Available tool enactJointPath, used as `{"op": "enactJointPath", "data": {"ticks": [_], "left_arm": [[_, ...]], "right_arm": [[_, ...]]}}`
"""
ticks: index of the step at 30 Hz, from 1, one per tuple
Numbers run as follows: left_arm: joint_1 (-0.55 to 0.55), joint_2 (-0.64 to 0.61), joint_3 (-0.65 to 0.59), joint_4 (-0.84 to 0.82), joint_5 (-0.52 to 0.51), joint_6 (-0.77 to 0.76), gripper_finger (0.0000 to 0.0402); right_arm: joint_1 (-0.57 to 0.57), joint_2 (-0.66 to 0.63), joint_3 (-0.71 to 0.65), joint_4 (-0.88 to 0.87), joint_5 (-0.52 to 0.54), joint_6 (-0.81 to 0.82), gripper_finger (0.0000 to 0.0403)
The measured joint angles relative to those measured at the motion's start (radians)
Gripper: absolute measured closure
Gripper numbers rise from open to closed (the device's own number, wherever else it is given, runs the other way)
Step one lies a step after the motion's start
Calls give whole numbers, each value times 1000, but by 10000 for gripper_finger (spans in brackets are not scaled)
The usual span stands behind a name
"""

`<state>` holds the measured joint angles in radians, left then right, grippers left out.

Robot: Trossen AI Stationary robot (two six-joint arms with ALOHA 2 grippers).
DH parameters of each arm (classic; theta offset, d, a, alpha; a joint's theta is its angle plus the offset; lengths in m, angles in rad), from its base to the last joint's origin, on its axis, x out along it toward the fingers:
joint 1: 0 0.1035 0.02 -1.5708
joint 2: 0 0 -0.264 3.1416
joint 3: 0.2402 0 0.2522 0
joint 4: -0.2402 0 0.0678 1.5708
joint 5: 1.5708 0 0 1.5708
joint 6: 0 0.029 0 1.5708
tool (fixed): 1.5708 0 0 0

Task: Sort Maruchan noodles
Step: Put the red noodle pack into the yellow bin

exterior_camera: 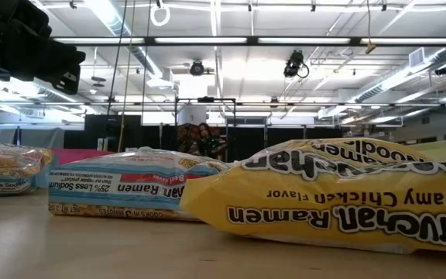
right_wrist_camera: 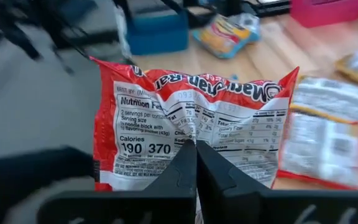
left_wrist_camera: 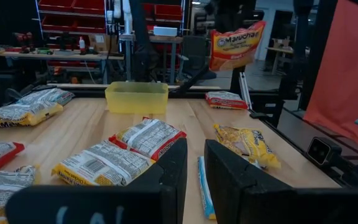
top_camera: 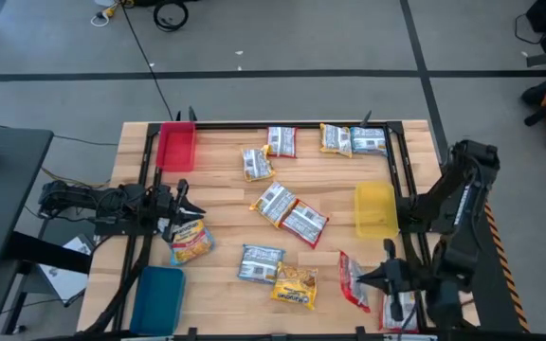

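A red-edged noodle packet (right_wrist_camera: 191, 134), pinched thinly by the closed right hand (right_wrist_camera: 196, 152) at lower centre, could slip free; left hand (left_wrist_camera: 194, 165) empty, slightly parted.

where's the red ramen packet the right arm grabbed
The red ramen packet hangs pinched in the right gripper; in the high view it is at the table's near right corner, just below the yellow tray.

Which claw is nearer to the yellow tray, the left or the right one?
The right. The right claw holds a red noodle packet at the table's near edge, just below the yellow tray. The left claw is far across the table, on the tray's left.
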<state>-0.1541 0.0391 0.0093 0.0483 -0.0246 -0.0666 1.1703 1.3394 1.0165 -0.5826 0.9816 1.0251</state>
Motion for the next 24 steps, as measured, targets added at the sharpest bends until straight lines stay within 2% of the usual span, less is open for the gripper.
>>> {"op": "enactJointPath", "data": {"ticks": [4,9,14,18,22,24], "left_arm": [[0,0,0,0,0,0,340],[0,0,0,0,0,0,340],[0,0,0,0,0,0,340],[0,0,0,0,0,0,340],[0,0,0,0,0,0,340],[0,0,0,0,0,0,340]], "right_arm": [[-24,-70,-157,178,6,-34,401],[-140,-131,-248,64,59,59,402],[-281,-157,-247,-158,86,135,402],[-367,-150,-157,-413,99,258,402],[-413,-108,-33,-805,16,487,402],[-422,-73,7,-990,-59,646,402]]}}
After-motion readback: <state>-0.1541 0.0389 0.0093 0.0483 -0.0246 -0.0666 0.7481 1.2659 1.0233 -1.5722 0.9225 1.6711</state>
